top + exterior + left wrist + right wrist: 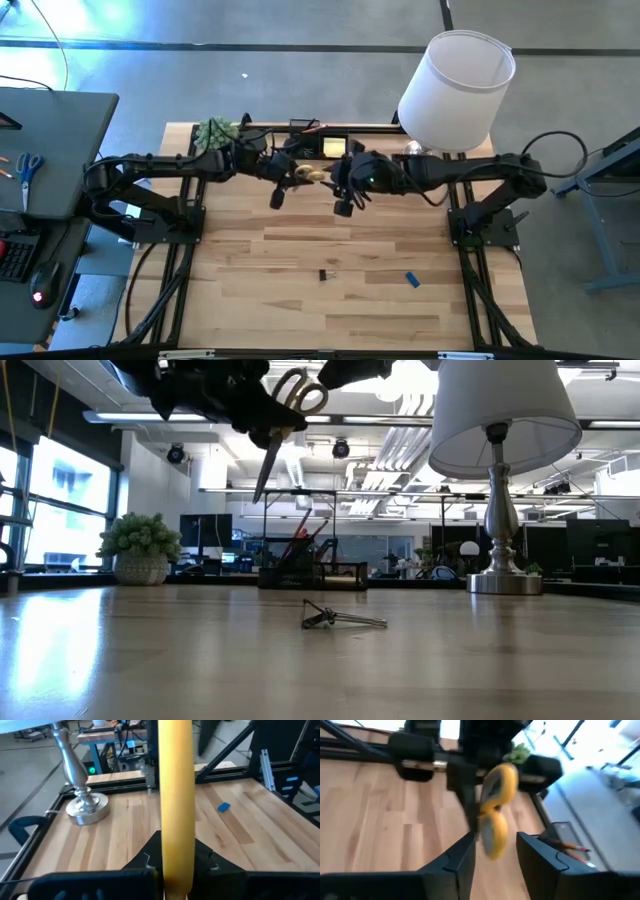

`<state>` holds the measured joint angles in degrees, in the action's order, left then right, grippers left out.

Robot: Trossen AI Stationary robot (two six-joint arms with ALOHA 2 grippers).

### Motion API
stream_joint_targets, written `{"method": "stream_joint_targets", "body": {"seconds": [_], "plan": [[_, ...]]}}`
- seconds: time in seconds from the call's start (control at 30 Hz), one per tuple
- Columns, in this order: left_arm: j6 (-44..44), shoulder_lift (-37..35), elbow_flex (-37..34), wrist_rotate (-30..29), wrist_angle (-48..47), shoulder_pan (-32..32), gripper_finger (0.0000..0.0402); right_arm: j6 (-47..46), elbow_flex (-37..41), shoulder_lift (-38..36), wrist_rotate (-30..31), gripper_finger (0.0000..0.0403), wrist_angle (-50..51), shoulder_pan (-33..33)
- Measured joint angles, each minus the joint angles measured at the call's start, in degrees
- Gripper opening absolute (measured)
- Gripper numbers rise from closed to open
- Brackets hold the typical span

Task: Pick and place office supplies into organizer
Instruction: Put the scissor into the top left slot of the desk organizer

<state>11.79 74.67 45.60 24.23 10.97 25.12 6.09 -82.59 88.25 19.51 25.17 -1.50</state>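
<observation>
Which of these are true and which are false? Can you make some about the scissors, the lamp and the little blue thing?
1. The scissors are lying flat on the table. False: they hang in the air, blades pointing down.
2. The left end effector is shut on the scissors. True.
3. The right end effector is squeezing the yellow handles. False: its fingers stand open on either side of them.
4. The lamp stands at the far edge of the table. True.
5. The small blue block is inside the organizer. False: it lies on the bare table.
</observation>
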Motion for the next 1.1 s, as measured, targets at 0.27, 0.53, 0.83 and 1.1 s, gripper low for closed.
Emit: {"method": "stream_joint_targets", "body": {"seconds": [0.27, 0.53, 0.83, 1.1], "plan": [[0.0, 0.0, 0.0, 1.1, 1.0, 0.0, 0.0016, -1.2, 0.0, 1.4, -11.0, 0.0166, -0.2, 4.1], [-0.1, 0.0, 0.0, 0.9, 0.6, 0.0, 0.0017, 1.9, 0.0, 1.5, -11.1, 0.0089, -0.3, 4.1], [-0.3, 0.0, 0.0, -1.9, 0.1, -0.1, 0.0045, 3.2, 0.0, 1.5, -12.1, 0.0029, -1.3, 4.2], [-0.9, -0.8, 0.0, -11.1, -4.2, 0.0, 0.0098, 3.6, 0.0, 1.5, -12.2, 0.0014, -1.1, 6.2]]}}
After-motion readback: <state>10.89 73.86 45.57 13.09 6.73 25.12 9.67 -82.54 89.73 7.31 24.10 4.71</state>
